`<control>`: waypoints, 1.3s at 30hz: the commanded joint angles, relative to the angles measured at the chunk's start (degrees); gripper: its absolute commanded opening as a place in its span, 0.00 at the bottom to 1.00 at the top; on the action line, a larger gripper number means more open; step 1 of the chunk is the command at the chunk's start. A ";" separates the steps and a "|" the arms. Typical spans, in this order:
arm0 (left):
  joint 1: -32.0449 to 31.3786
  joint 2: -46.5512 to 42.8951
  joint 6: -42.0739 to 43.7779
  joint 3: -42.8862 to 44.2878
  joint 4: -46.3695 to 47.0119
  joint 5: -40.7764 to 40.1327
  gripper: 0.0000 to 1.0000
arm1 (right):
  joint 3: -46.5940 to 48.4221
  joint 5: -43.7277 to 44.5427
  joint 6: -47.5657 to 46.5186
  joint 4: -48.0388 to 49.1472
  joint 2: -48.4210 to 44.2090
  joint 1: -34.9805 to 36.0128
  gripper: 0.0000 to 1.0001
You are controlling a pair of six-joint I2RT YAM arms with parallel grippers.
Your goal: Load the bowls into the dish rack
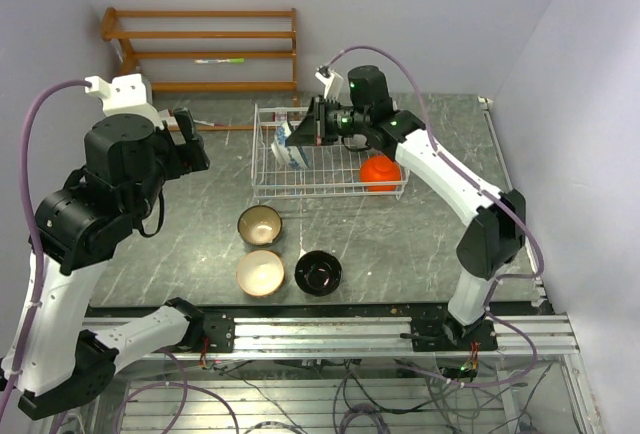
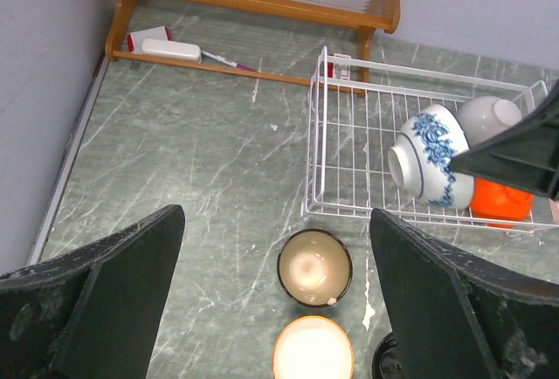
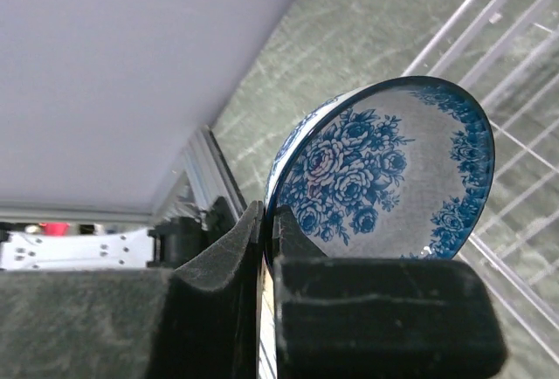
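Note:
The white wire dish rack (image 1: 320,195) stands at mid-table; it also shows in the left wrist view (image 2: 313,161). My right gripper (image 1: 315,126) is shut on the rim of the blue-and-white bowl (image 3: 384,169) and holds it on edge over the rack's left part (image 1: 290,146). An orange-red bowl (image 1: 380,172) lies in the rack's right end. A white bowl (image 2: 489,117) shows behind the blue one (image 2: 428,156). The brown bowl (image 1: 260,224), cream bowl (image 1: 260,273) and black bowl (image 1: 318,272) sit on the table in front of the rack. My left gripper (image 2: 275,216) is open and empty, high above the table's left part.
An orange-brown wooden shelf (image 1: 210,49) stands against the back wall, with a pen on it. A small white-and-red object (image 2: 162,45) lies at its foot. Walls close in on the left and right. A metal rail (image 1: 330,329) runs along the near edge.

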 commanded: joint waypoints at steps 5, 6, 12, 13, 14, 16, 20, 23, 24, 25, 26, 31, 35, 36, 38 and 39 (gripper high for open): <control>-0.33 -0.84 -0.05 1.84 -0.64 -1.47 0.99 | -6.32 -11.45 24.33 33.14 7.70 -5.22 0.00; -0.33 -0.96 -0.02 1.84 -0.63 -1.46 0.99 | -6.51 -11.05 25.40 34.36 8.71 -5.41 0.00; -0.29 -0.89 0.11 1.72 -0.50 -1.20 0.99 | -6.83 -8.14 29.99 40.32 15.03 -5.98 0.00; -0.32 -0.87 0.04 1.74 -0.55 -1.21 0.99 | -7.21 -7.85 31.44 42.64 16.31 -6.27 0.00; -0.31 -0.88 0.02 1.81 -0.50 -1.24 0.99 | -7.82 -7.61 33.14 44.94 17.29 -6.48 0.00; -0.33 -1.08 -0.07 1.71 -0.56 -1.24 0.99 | -8.22 -6.89 34.89 48.36 18.87 -6.82 0.00; -0.32 -1.24 0.10 1.79 -1.03 -1.54 0.99 | -5.69 -5.62 33.63 46.44 21.83 -7.03 0.00; -0.33 -1.51 0.19 1.75 -1.14 -1.93 0.99 | -6.31 -5.26 34.36 47.21 22.80 -7.06 0.00; -0.33 -1.58 0.21 1.69 -1.12 -2.01 0.99 | -7.36 -5.02 34.59 47.46 22.80 -7.13 0.00; -0.33 -1.64 0.27 1.72 -1.11 -2.03 0.99 | -8.24 -4.90 34.84 47.94 22.89 -7.20 0.00; -0.29 -1.60 0.33 1.70 -1.18 -2.06 0.99 | -9.07 -4.90 35.09 48.35 22.87 -7.20 0.00; -0.32 -1.25 1.09 1.79 -1.13 -2.03 0.99 | -11.81 -4.85 33.20 46.98 22.57 -7.21 0.01; -0.33 -0.85 1.49 1.57 -0.67 -1.56 0.99 | -13.75 -5.01 33.10 46.74 22.62 -7.16 0.02; -0.29 -0.71 1.59 1.55 -0.64 -1.47 0.99 | -14.08 -4.84 32.91 46.16 22.41 -8.35 0.03; -0.33 -0.55 1.76 1.61 -0.61 -1.42 0.99 | -14.61 -4.04 31.72 44.45 21.65 -8.95 0.04; -0.33 -0.54 1.84 1.65 -0.59 -1.42 0.99 | -14.83 -3.45 30.99 43.54 21.21 -9.04 0.04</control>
